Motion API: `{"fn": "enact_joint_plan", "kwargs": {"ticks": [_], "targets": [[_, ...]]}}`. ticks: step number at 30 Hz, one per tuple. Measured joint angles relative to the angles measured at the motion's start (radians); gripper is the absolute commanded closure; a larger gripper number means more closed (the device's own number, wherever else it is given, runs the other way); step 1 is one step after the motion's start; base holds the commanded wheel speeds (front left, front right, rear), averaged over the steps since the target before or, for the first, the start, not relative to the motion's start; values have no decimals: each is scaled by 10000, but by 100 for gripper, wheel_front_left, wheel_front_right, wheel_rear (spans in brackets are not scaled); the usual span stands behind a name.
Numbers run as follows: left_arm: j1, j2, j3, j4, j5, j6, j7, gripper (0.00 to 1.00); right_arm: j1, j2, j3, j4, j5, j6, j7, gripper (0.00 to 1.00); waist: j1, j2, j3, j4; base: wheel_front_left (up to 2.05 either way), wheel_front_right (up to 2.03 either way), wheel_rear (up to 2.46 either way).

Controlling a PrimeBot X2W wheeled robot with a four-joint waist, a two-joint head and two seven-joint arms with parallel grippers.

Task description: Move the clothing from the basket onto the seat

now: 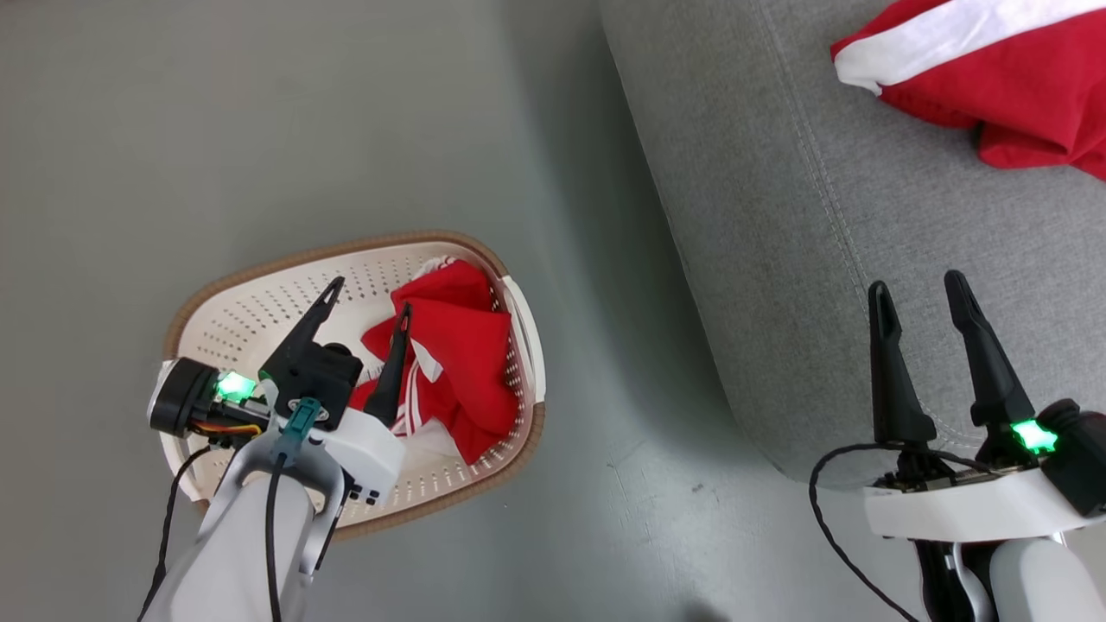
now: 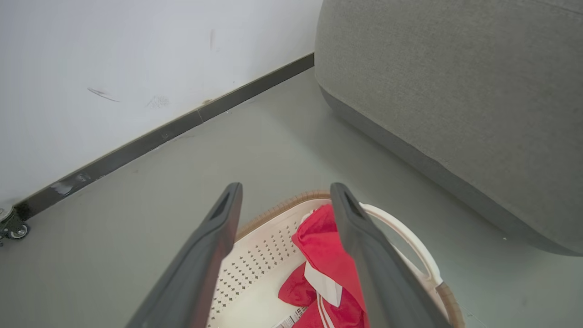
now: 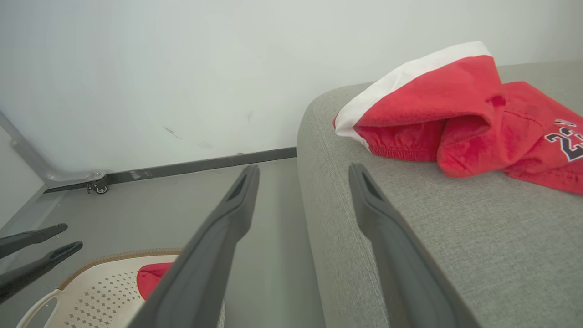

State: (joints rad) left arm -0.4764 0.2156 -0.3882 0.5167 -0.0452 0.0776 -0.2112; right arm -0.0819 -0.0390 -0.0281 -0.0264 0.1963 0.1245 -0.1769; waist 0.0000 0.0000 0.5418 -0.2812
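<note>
Hovering over basket (image 1: 259, 269): left gripper (image 1: 370, 295), jaws spread wide, empty. Red-white clothing (image 1: 467, 345) bunched in the basket's seat-side half, under the fingertips, contact unclear. Right gripper (image 1: 917, 283) likewise wide, empty, above seat (image 1: 760, 259) corner. Second garment (image 1: 1037, 86) lying on seat. Basket on floor (image 1: 259, 112), near seat, apart.
</note>
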Motion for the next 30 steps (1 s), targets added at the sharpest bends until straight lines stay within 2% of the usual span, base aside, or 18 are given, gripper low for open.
{"fn": "enact_joint_plan", "kwargs": {"ticks": [9, 30], "targets": [[-630, 173, -251, 510, 297, -186, 316, 0, -536, 0, 222, 65, 174, 0, -111, 0, 0, 0, 718, -236, 0, 0, 0], [-1928, 656, -723, 1904, 755, -1147, 1783, 0, -1506, 2, 658, 729, 602, 2, -531, 0, 0, 0, 1814, -808, 0, 0, 0]]}}
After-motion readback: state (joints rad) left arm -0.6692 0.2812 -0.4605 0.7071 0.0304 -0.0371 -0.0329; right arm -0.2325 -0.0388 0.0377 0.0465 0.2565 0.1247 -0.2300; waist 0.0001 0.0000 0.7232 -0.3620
